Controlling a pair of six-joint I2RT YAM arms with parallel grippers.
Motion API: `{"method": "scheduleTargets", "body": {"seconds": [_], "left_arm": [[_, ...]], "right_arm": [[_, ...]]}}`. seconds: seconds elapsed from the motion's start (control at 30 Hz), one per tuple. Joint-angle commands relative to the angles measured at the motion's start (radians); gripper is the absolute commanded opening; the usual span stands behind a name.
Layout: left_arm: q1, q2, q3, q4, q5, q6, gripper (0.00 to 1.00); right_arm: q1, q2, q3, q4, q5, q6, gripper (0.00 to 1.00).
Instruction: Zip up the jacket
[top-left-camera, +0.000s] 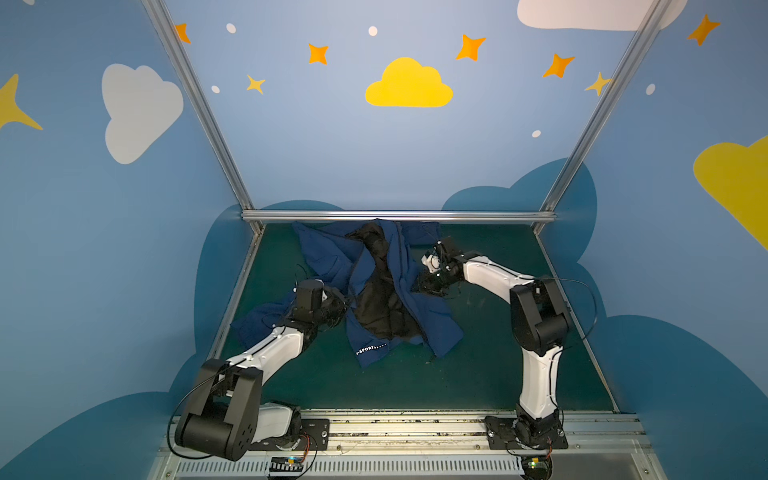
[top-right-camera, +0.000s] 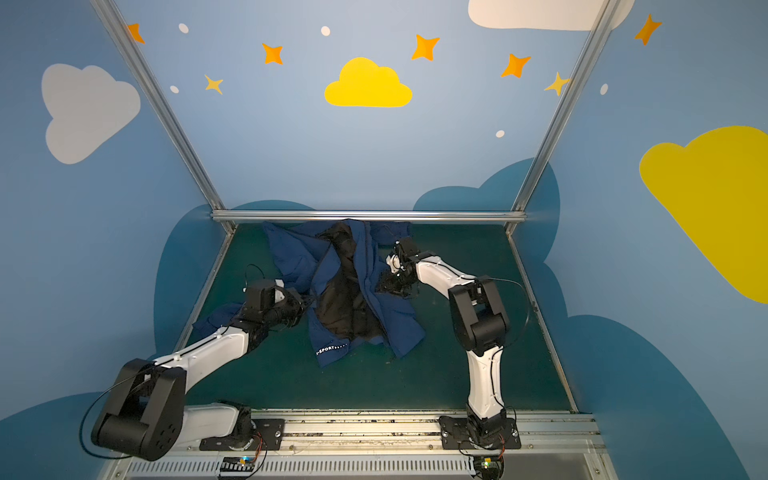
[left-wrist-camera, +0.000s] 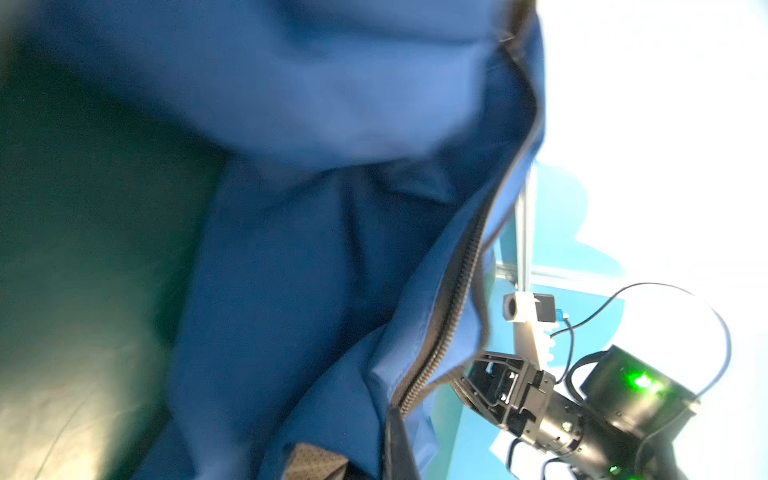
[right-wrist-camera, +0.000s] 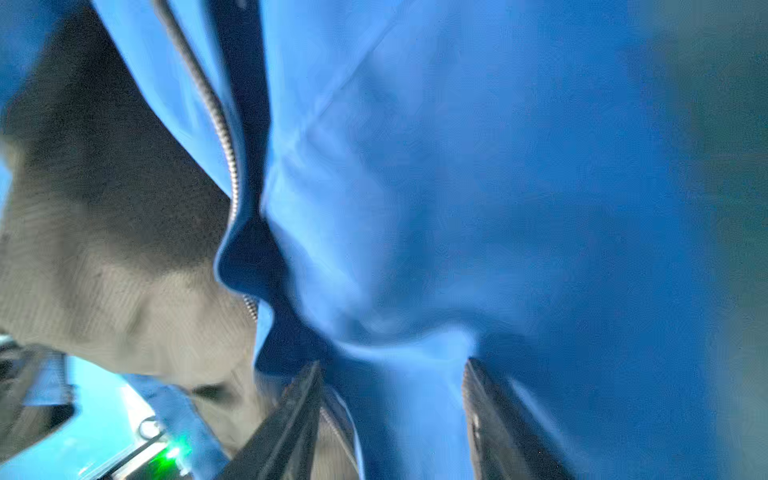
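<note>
Both top views: unzipped jacket (top-left-camera: 376, 291) (top-right-camera: 345, 291)

White lettering "SPORT", followed by a row of small dots, printed near the hem of the jacket (top-left-camera: 370, 349), legible in both top views (top-right-camera: 330, 350); no other text readable

Jacket (top-left-camera: 432, 328) of smooth matt navy cloth, black mesh-textured lining (top-left-camera: 380, 299), ribbed dark zipper (left-wrist-camera: 457, 299), matt green tabletop (top-left-camera: 478, 374), brushed metal frame rail (top-left-camera: 399, 216)
</note>
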Motion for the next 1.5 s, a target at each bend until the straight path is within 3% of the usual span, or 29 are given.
{"method": "scheduleTargets", "body": {"seconds": [0.0, 0.1, 0.17, 0.3, 0.4, 0.5, 0.67, 0.77, 1.0, 1.47], "left_arm": [[0.008, -0.070, 0.059, -0.169, -0.005, 0.157, 0.03], [0.012, -0.131, 0.052, -0.206, 0.016, 0.186, 0.03], [0.011, -0.161, 0.033, -0.200, 0.035, 0.184, 0.03], [0.002, -0.193, 0.014, -0.204, 0.070, 0.152, 0.03], [-0.013, -0.218, -0.009, -0.189, 0.062, 0.132, 0.03], [-0.020, -0.224, -0.020, -0.189, 0.055, 0.125, 0.03], [-0.029, -0.214, -0.004, -0.203, 0.069, 0.118, 0.03], [-0.041, -0.227, 0.011, -0.241, 0.033, 0.120, 0.03], [-0.046, -0.250, 0.013, -0.277, 0.000, 0.113, 0.03], [-0.051, -0.255, 0.017, -0.272, -0.008, 0.095, 0.03]], "right_arm": [[0.013, -0.176, -0.089, -0.146, 0.075, -0.055, 0.55], [0.020, -0.309, -0.206, -0.222, 0.113, -0.047, 0.64], [0.038, -0.414, -0.304, -0.254, 0.126, -0.033, 0.77], [0.159, -0.611, -0.521, -0.255, 0.220, 0.000, 0.81], [0.240, -0.719, -0.673, -0.143, 0.217, 0.004, 0.81], [0.305, -0.860, -0.839, 0.018, 0.300, 0.003, 0.84], [0.257, -1.053, -1.016, 0.194, 0.274, 0.040, 0.87], [0.174, -1.025, -1.041, 0.229, 0.149, 0.036, 0.87], [0.160, -0.789, -0.963, 0.248, 0.030, -0.001, 0.87], [0.144, -0.648, -0.924, 0.329, 0.027, -0.012, 0.86]]}}
